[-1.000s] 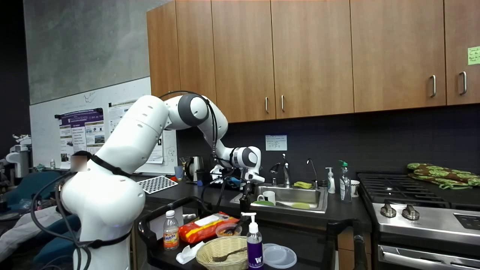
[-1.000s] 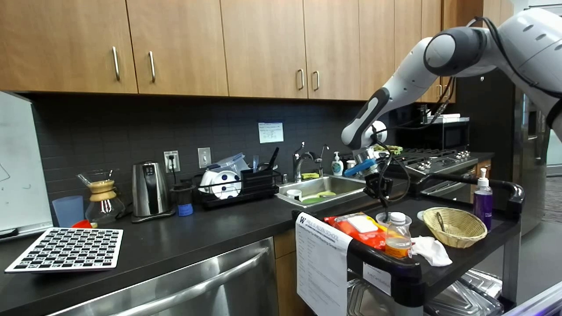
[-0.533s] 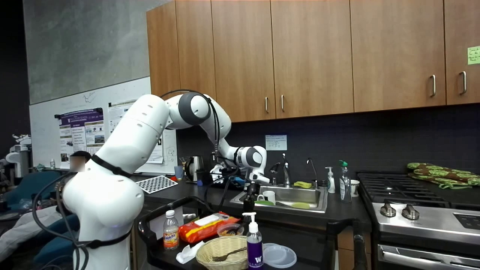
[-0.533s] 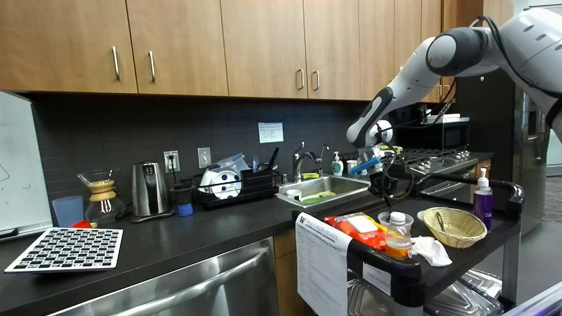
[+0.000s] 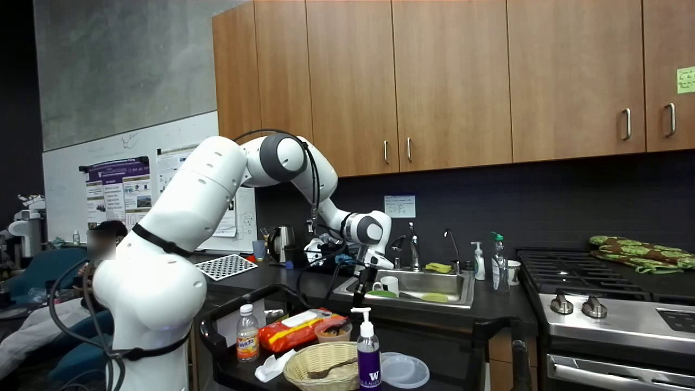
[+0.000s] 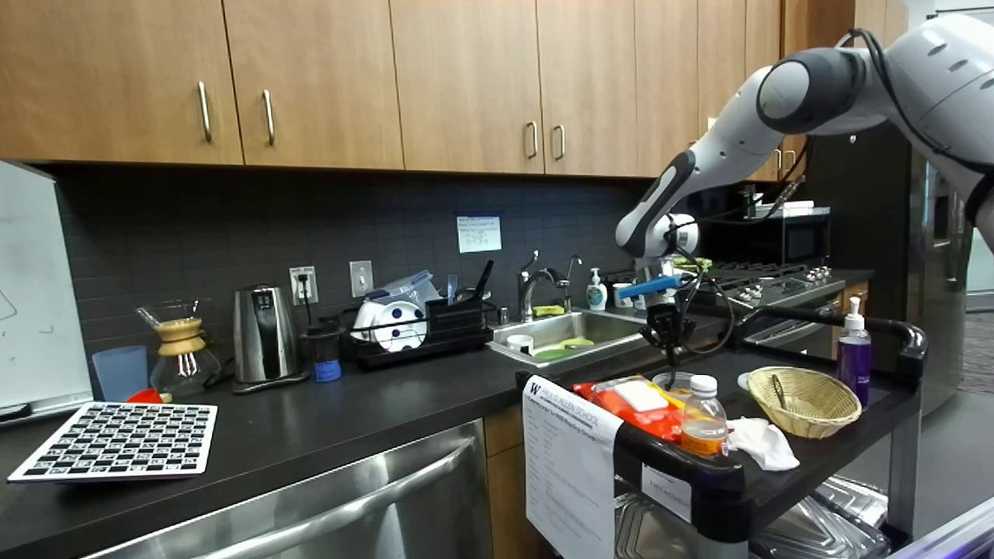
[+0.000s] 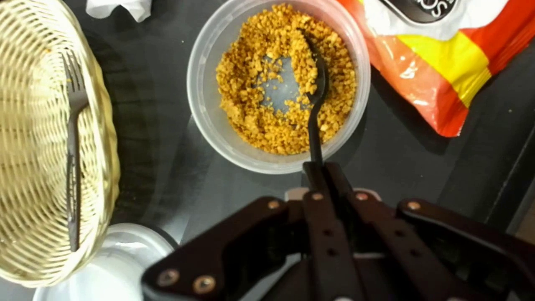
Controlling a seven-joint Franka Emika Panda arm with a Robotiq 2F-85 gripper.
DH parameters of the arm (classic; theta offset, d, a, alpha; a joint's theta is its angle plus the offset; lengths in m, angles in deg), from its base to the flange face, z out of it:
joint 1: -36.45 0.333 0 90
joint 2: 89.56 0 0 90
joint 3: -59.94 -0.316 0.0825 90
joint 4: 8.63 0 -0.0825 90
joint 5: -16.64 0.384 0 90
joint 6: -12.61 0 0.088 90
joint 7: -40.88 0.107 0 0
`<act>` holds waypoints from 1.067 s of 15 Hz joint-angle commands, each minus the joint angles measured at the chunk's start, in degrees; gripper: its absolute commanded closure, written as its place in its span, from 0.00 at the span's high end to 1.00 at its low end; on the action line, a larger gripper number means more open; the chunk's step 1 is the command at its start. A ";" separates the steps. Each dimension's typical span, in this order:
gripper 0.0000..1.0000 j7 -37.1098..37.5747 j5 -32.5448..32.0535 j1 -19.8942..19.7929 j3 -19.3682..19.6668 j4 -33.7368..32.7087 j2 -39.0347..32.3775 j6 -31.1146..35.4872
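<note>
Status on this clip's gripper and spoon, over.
Gripper shut on black spoon. Spoon's bowl among orange-brown crumbs in round plastic tub. No obstruction seen; red packet close beside tub.

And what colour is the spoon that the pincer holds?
The spoon is black; it shows best in the wrist view.

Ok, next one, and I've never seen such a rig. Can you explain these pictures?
This is a robot arm, a jointed white machine ending in a two-fingered gripper. The two wide pictures come from cameras outside the robot; the close-up comes from its wrist. The gripper is shut on a black spoon, whose bowl is inside a clear tub of orange-brown crumbs. Also on the black cart are a wicker basket holding a fork, a red packet, a capped bottle and a pump bottle.
</note>
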 commanded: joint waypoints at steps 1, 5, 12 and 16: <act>0.01 -0.40 -0.16 0.46 1.07 2.23 1.71 -0.06; 0.34 -0.17 -1.12 0.96 1.42 3.11 2.24 0.26; 0.71 -2.40 -2.65 3.63 0.29 5.49 8.45 3.58; 0.99 -9.51 -1.87 3.89 -1.77 6.55 14.79 3.48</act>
